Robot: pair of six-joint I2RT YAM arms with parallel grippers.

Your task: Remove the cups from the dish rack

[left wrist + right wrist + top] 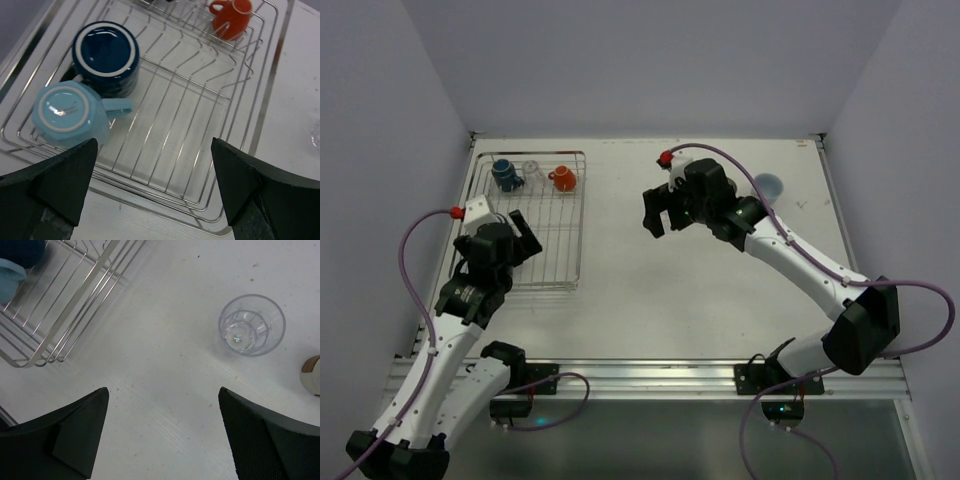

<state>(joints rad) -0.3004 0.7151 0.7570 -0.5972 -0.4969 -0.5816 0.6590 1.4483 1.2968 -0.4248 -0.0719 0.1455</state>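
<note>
Rack: dish rack (170,130) on the left of the table (165,340). It holds a bottom-up light blue mug (67,112) touching a dark blue mug (106,55), with an orange mug (232,17) at the far end.
Left claw: left gripper (152,180) is spread wide and empty, above the rack's near end.
Right claw: right gripper (162,430) is spread wide and empty, over bare table, with a clear glass (251,325) near it, outside the rack.
Handling: mugs are probably rigid, glaze-slick and chippable. Pinch across the wall or the handle.
</note>
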